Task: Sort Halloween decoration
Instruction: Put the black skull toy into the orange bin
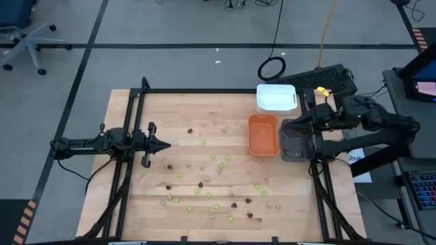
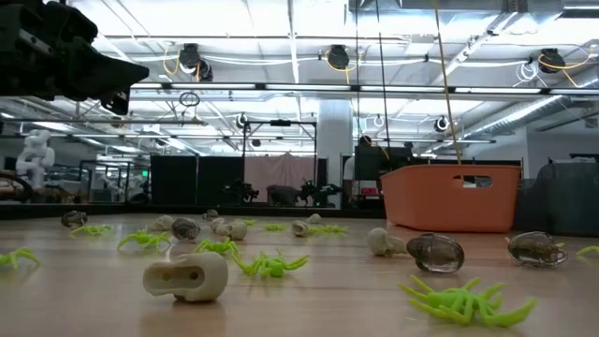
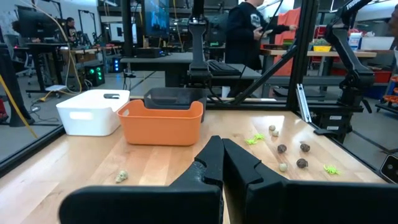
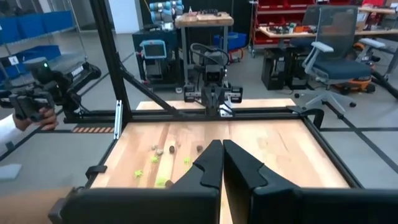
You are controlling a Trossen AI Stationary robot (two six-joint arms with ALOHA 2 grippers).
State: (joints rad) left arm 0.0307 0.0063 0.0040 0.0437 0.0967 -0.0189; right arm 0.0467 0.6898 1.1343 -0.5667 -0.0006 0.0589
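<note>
Foreground: beige skull piece [image 2: 186, 278] on wooden table [image 1: 136, 197] | Halloween decoration [image 1: 211, 187] scattered over table's middle and near half, none in orange tray [image 1: 263, 134] | left gripper [image 1: 165, 144] jaws together, left edge | right gripper [image 1: 285, 126] jaws together, above grey tray [image 1: 294, 148]

Small green, brown and pale decoration pieces [image 1: 204, 184] lay scattered across the lower middle of the wooden table [image 1: 136, 211]. The left gripper [image 1: 163, 144], fingers together, pointed inward at centre left. At upper right sat a white tray [image 1: 276, 97], an orange tray [image 1: 263, 134] and a grey tray [image 1: 294, 141] under the right arm [image 1: 361, 116].
</note>
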